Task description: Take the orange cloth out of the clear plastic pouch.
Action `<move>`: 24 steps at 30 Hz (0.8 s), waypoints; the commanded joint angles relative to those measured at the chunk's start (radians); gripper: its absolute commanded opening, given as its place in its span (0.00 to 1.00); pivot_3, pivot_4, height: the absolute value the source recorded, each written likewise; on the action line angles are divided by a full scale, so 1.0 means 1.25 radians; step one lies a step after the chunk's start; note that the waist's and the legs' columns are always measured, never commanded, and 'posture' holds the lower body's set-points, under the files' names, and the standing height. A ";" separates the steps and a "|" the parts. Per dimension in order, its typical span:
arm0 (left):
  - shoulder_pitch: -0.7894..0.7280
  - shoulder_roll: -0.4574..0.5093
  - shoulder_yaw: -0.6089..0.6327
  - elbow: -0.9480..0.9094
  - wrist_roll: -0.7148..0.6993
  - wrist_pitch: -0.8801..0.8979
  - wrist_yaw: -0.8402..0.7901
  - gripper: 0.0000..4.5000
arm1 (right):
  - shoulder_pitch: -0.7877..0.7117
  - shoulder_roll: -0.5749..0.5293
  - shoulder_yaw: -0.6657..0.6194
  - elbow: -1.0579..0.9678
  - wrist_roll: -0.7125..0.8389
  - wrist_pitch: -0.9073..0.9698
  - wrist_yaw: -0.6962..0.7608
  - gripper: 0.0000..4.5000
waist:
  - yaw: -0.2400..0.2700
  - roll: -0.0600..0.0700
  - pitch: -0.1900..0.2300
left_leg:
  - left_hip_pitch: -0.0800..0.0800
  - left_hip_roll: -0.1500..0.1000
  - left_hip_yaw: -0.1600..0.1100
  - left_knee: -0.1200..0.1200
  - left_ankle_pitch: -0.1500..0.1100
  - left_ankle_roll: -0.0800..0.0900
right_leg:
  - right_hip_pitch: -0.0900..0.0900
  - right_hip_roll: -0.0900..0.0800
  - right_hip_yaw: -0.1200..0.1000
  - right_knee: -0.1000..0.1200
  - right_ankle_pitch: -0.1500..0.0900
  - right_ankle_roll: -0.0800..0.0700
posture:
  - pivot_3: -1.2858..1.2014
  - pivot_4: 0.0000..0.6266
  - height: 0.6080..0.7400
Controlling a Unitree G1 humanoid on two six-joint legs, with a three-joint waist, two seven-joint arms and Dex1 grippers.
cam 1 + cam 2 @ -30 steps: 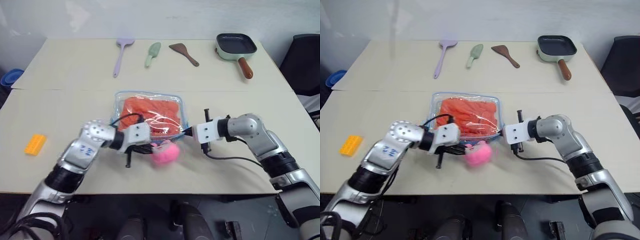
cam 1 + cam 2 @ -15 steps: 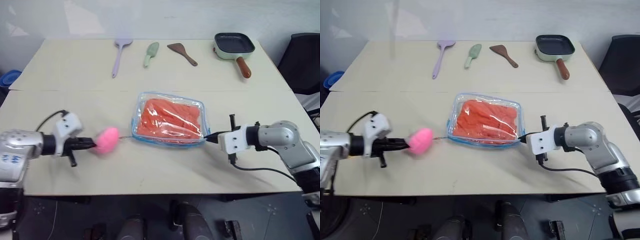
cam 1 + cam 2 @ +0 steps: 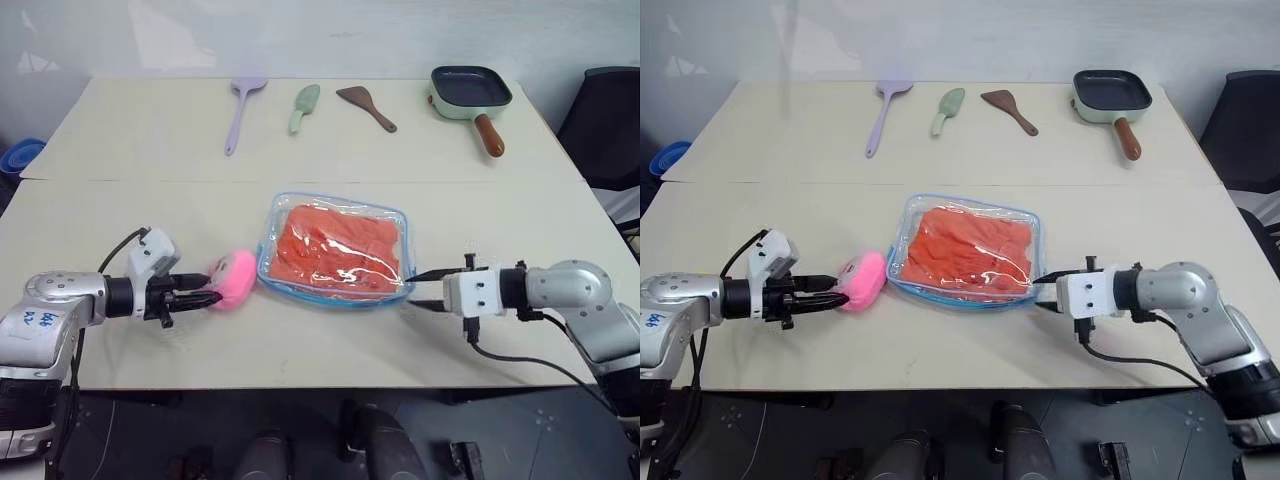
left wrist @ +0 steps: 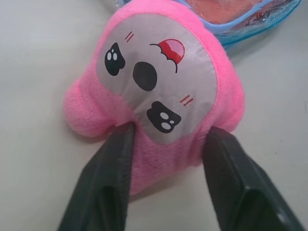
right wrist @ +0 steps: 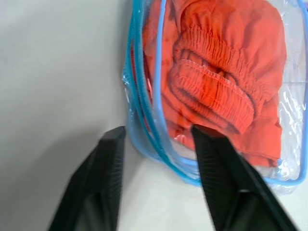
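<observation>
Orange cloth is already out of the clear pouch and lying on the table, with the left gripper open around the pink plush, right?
Not quite. The orange cloth is inside the clear pouch, as the right wrist view shows through the plastic. The rest holds: the left gripper is open around the pink plush.

Beige table (image 3: pixel 120 140) with kitchen toys

Pouch (image 3: pixel 335 250) and pink plush (image 3: pixel 234 279) lie near the front; spatulas (image 3: pixel 244 110), pan (image 3: pixel 472 95) lie along the far edge.

orange cloth (image 3: pixel 338 247) inside clear plastic pouch (image 3: pixel 335 291), open tools either side
</observation>
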 commanded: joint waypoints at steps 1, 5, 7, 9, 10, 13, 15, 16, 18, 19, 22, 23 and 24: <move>0.016 0.036 0.054 0.006 -0.030 0.008 -0.018 0.77 | 0.061 -0.020 -0.092 -0.103 0.071 0.103 -0.029 0.74 | 0.000 0.000 0.000 | 0.000 0.000 0.000 0.000 0.000 0.000 | 0.000 0.000 0.000 0.000 0.000 0.000 | 0.52 0.24 1.00; -0.023 0.085 0.123 0.007 -0.116 0.053 -0.076 0.90 | 0.150 -0.005 -0.190 -0.242 0.223 0.298 -0.068 0.96 | 0.001 0.000 0.000 | 0.000 0.000 0.000 0.000 0.000 0.000 | 0.000 0.000 0.000 -0.001 0.000 0.000 | 0.52 0.24 1.00; -0.088 0.115 0.139 -0.007 -0.175 0.085 -0.114 0.90 | 0.191 0.007 -0.239 -0.322 0.330 0.411 -0.103 0.96 | 0.004 0.000 0.000 | 0.000 0.001 -0.001 0.000 0.000 -0.001 | 0.000 0.000 -0.001 -0.001 0.000 -0.001 | 0.52 0.24 1.00; -0.156 0.123 0.095 -0.045 -0.181 0.054 -0.140 0.90 | 0.217 0.016 -0.270 -0.387 0.430 0.504 -0.142 0.96 | 0.012 0.000 0.000 | 0.000 0.001 -0.002 0.000 0.000 -0.001 | 0.000 0.000 -0.001 -0.001 -0.001 -0.001 | 0.52 0.24 1.00; -0.187 0.123 0.055 -0.064 -0.161 0.024 -0.146 0.90 | 0.227 0.018 -0.279 -0.417 0.477 0.545 -0.159 0.96 | 0.016 0.000 0.000 | 0.000 0.000 -0.002 0.000 -0.001 -0.001 | 0.001 0.000 -0.001 -0.001 -0.001 -0.001 | 0.52 0.24 1.00; -0.240 0.102 -0.086 -0.103 -0.033 -0.124 -0.145 0.90 | 0.239 0.027 -0.287 -0.477 0.554 0.610 -0.201 0.96 | 0.019 0.002 -0.001 | 0.002 0.000 0.000 0.000 -0.001 -0.001 | 0.003 0.000 0.001 -0.001 0.000 -0.001 | 0.52 0.24 1.00; -0.258 0.077 -0.180 -0.103 0.063 -0.243 -0.146 0.90 | 0.228 0.037 -0.286 -0.490 0.578 0.637 -0.238 0.96 | 0.020 0.002 -0.001 | 0.003 -0.001 0.001 -0.001 -0.001 -0.001 | 0.003 0.000 0.001 -0.002 0.000 -0.001 | 0.52 0.24 1.00; -0.266 0.062 -0.217 -0.086 0.108 -0.304 -0.145 0.90 | 0.221 0.041 -0.287 -0.491 0.587 0.649 -0.253 0.96 | 0.019 0.002 -0.001 | 0.003 -0.001 0.002 -0.001 -0.001 -0.001 | 0.003 0.001 0.002 -0.002 0.000 -0.001 | 0.52 0.24 1.00; -0.277 0.039 -0.267 -0.040 0.181 -0.404 -0.134 0.90 | 0.214 0.043 -0.292 -0.494 0.603 0.662 -0.271 0.96 | 0.017 0.002 -0.001 | 0.003 -0.001 0.003 -0.001 -0.001 -0.001 | 0.002 0.002 0.003 -0.002 0.000 -0.001 | 0.52 0.24 1.00; -0.288 0.020 -0.290 -0.005 0.215 -0.451 -0.120 0.90 | 0.213 0.043 -0.296 -0.497 0.610 0.667 -0.278 0.96 | 0.017 0.002 -0.001 | 0.003 0.000 0.003 -0.001 -0.001 -0.001 | 0.002 0.002 0.003 -0.002 0.000 -0.001 | 0.52 0.24 1.00; -0.318 -0.034 -0.343 0.084 0.304 -0.578 -0.084 0.90 | 0.219 0.040 -0.302 -0.505 0.610 0.670 -0.292 0.96 | 0.018 0.002 -0.001 | 0.003 0.000 0.003 -0.001 -0.001 -0.001 | 0.001 0.003 0.003 -0.002 -0.001 -0.001 | 0.52 0.24 1.00; -0.328 -0.050 -0.353 0.109 0.325 -0.608 -0.073 0.90 | 0.223 0.039 -0.302 -0.507 0.603 0.667 -0.297 0.96 | 0.019 0.002 -0.001 | 0.003 0.000 0.004 -0.001 -0.001 -0.001 | 0.001 0.003 0.003 -0.002 -0.001 -0.001 | 0.52 0.24 1.00; -0.337 -0.065 -0.358 0.133 0.340 -0.631 -0.065 0.90 | 0.224 0.038 -0.301 -0.509 0.597 0.667 -0.301 0.96 | 0.020 0.002 -0.001 | 0.003 0.000 0.003 -0.001 -0.001 -0.001 | 0.001 0.002 0.003 -0.002 -0.001 -0.001 | 0.52 0.24 1.00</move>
